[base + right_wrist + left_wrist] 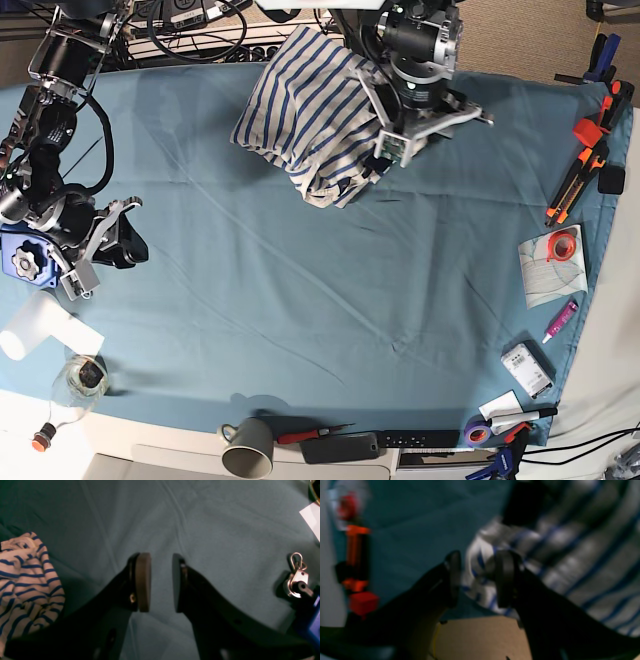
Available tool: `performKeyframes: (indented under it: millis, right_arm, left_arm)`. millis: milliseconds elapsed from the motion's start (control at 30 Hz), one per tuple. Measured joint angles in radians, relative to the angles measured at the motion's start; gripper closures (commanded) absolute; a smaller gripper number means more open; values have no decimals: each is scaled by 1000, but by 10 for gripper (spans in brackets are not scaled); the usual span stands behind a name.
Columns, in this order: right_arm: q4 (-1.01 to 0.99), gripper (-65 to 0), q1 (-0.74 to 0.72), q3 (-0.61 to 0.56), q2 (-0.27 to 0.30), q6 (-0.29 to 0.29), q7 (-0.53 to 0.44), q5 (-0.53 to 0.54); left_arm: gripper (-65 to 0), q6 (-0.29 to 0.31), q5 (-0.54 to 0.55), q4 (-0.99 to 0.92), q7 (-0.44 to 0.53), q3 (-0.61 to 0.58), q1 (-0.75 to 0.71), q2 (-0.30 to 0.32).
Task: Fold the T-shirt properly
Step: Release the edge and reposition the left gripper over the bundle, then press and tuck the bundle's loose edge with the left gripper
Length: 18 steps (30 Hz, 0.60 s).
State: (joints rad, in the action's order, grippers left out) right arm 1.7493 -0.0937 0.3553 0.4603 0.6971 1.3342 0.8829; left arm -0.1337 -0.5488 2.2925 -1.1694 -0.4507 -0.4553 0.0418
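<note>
Blurred throughout in the left wrist view: T-shirt (pixel 570 562) stripes smeared, orange clamp (pixel 356 560) at the left edge soft and shapeless. Unclear there whether the left gripper (pixel 476 578) pinches the cloth hem or only frames it. Cut off by the left edge in the right wrist view, most of the T-shirt. Hidden in the base view, part of the shirt beneath the left arm (pixel 415 75).

No text, label, brand, number or sign can be read on anything in these views; all too blurred or small.
</note>
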Motion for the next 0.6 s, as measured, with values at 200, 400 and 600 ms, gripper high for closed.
performKeyframes:
  millis: [200,400,600]
  right_arm:
    - [0,-154,0,0,0,0,0,0]
    - [0,-154,0,0,0,0,0,0]
    - [0,-154,0,0,0,0,0,0]
  left_arm:
    - [-241,0,-10,47,72,0,1,0]
    - [-241,132,322,47,87,0,0,-1]
    - [-241,233,554,47,171,-2,1,0]
